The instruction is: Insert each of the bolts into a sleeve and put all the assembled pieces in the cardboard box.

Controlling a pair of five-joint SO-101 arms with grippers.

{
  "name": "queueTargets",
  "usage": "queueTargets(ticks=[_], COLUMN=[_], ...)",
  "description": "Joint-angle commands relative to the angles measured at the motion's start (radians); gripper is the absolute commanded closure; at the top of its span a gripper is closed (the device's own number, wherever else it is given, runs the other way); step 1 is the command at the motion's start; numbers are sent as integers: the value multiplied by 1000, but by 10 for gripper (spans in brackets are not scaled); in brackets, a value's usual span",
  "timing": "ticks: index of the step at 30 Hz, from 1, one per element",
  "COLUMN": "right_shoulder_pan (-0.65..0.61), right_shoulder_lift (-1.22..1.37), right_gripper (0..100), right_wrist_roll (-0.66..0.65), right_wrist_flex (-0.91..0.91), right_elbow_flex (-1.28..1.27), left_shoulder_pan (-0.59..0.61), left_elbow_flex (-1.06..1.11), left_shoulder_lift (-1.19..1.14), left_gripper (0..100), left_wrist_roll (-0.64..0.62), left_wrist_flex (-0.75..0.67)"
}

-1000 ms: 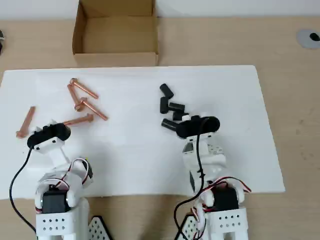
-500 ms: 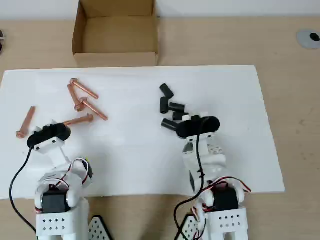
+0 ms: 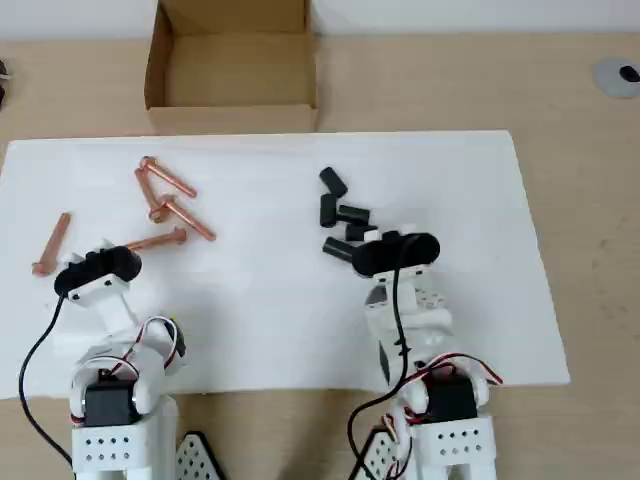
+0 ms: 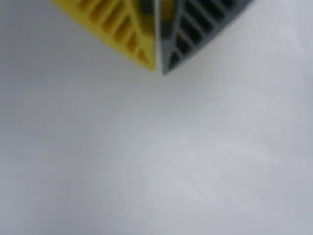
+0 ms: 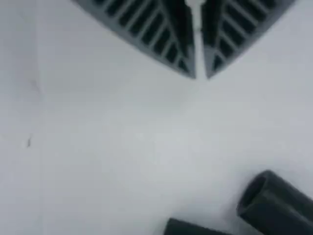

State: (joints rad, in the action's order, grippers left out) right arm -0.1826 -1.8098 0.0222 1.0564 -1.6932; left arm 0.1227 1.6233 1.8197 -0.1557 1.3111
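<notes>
Left tool (image 4: 157, 69) and right tool (image 5: 198, 76): pressed together, empty. I judge bolts (image 3: 170, 177) staged left, sleeves (image 3: 352, 214) right, per arm.

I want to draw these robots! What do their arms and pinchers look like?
The left arm and right arm are white plastic, each with a black motor at its base, a rounded black camera pod on top and a trailing black cable. The left gripper has one yellow and one dark grey finger. The right gripper has two dark grey ones. All are ribbed triangles.
</notes>
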Motion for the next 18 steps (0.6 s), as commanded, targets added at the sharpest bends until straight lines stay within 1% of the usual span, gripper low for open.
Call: queueTargets(ticks=[1,18], right_shoulder_pan=[12,2], right_shoulder_lift=[-110,-110], right_gripper=[986,984], right_wrist_roll=[-9,-11], right_wrist_flex=[2,-20], right_elbow_flex=[5,5], left_shoulder_pan=[-6,-6], left_elbow_flex=[-43,-41], left_shoulder_lift=[7,7], left_gripper=[988,988], left_wrist_roll=[2,2], left_wrist_flex=[-12,-14])
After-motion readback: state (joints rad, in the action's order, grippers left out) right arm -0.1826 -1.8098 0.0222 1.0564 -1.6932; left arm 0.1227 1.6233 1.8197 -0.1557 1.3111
